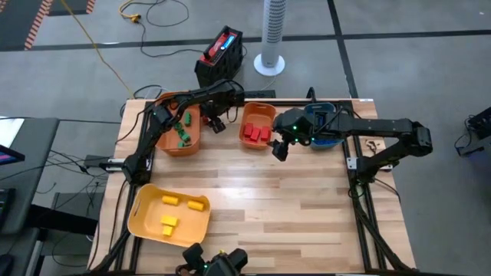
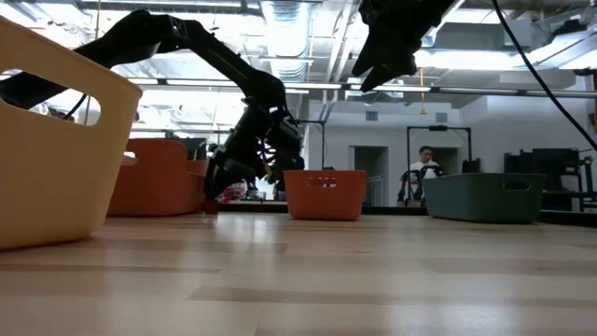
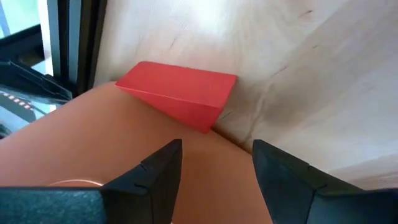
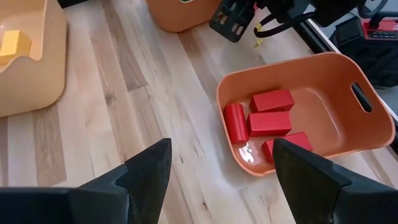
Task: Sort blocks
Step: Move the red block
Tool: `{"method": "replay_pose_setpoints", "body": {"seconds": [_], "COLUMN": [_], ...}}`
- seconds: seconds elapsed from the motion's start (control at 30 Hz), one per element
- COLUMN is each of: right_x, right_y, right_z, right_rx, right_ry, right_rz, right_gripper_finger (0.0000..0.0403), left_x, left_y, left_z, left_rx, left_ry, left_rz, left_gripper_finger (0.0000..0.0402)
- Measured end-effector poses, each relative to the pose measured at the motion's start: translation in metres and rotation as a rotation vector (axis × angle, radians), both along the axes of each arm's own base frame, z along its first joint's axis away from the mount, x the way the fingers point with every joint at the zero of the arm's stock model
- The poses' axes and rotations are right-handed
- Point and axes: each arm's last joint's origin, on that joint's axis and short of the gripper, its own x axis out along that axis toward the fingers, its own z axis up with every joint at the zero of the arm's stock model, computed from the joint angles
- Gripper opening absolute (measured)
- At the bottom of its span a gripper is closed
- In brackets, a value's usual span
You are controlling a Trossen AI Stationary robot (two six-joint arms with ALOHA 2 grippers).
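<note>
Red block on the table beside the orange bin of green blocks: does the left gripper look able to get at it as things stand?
Probably not: the left gripper seems to be holding the orange bin's rim, with the red block just beyond its fingers.

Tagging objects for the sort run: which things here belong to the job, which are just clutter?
Job:
- red block on the table beside an orange bin
- red blocks
- green blocks
- yellow blocks
- orange bins, yellow bin, teal bin

Clutter:
- white tower fan
- black and red case
- yellow cable
</note>
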Motion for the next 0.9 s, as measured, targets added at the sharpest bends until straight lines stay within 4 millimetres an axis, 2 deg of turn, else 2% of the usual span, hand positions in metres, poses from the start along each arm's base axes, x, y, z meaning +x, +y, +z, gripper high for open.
{"method": "replay_pose_setpoints", "body": {"seconds": [0.47,0.9], "right_x": [0.0,0.0], "right_y": [0.0,-0.001], "right_z": [0.0,0.001], "right_rx": [0.0,0.002], "right_ry": [0.0,-0.007], "right_rz": [-0.001,-0.007], "right_gripper_finger": [0.029,0.029], "left_x": [0.001,0.015], "left_y": [-0.002,-0.019], "left_z": [0.003,0.001], "left_rx": [0.001,-0.013], "left_ry": [0.007,0.028], "left_rz": [-0.037,-0.161], "left_gripper_finger": [0.019,0.019]}}
